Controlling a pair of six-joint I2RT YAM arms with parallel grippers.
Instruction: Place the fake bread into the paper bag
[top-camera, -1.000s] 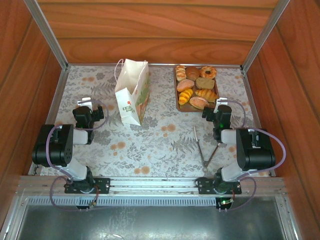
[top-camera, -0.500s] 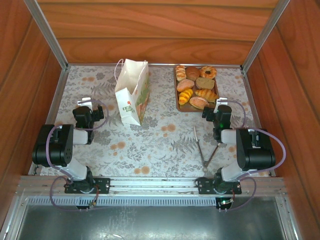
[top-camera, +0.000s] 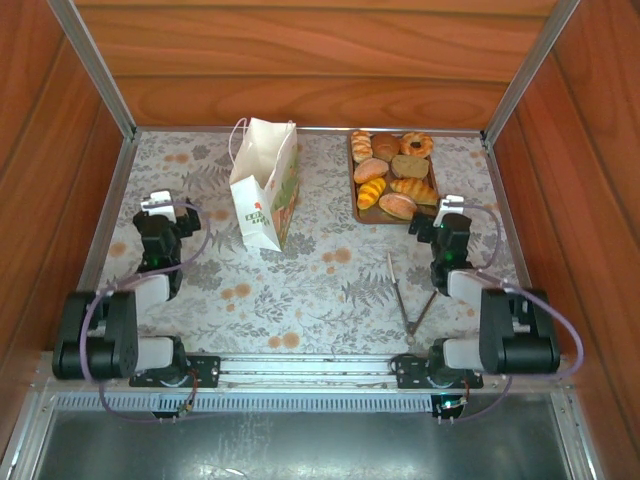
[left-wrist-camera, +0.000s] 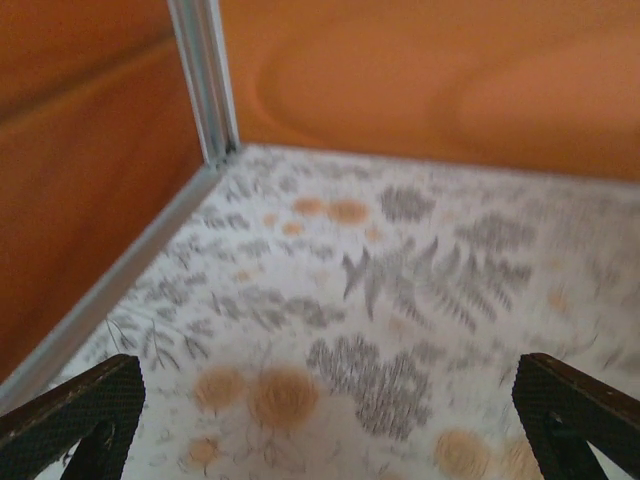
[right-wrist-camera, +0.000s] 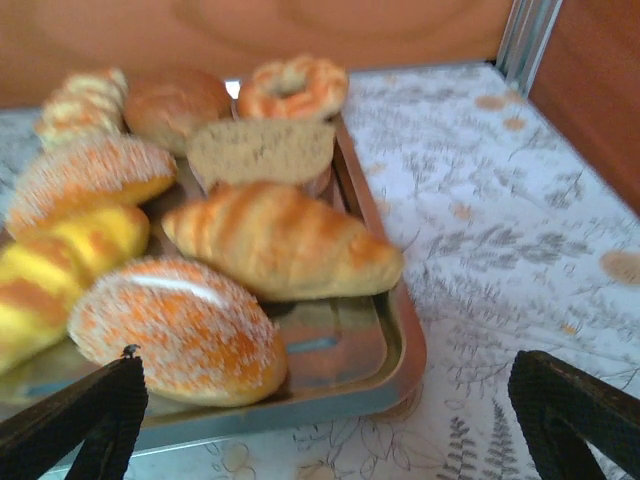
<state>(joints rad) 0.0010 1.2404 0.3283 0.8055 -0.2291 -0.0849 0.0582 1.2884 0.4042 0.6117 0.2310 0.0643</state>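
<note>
Over the tray's near edge, right claw (right-wrist-camera: 327, 392): jaws spread wide, nothing between them, pointed at the bread.
Left claw (left-wrist-camera: 328, 400): also wide open and empty, facing bare table (top-camera: 330, 270) by the left wall.
Nearest picks: striped croissant (right-wrist-camera: 280, 240) and sugared bun (right-wrist-camera: 180, 325), both just ahead of the right claw, touching each other.
Bread (top-camera: 392, 178): about eight pieces, all packed on the brown tray (top-camera: 436, 196) at the far right.
Bag (top-camera: 265, 190): white paper, upright, mouth up, left of the tray with a gap between; left claw sits to its left.
Tongs (top-camera: 398, 285): lying on the table near the right arm, apart from tray and bag.
Step (my read): first pick, not begun.
Grip: take the croissant across its short width, mid-body. It looks glossy, so centre it before closing.
Lift: straight up past the tray rim, otherwise its neighbours get dragged along.
Drop: stop right above the bag mouth and release low. The mouth looks narrow.
Left claw: probably best used to steady the bag.
Risk: the bag looks light and could tip if bumped.
</note>
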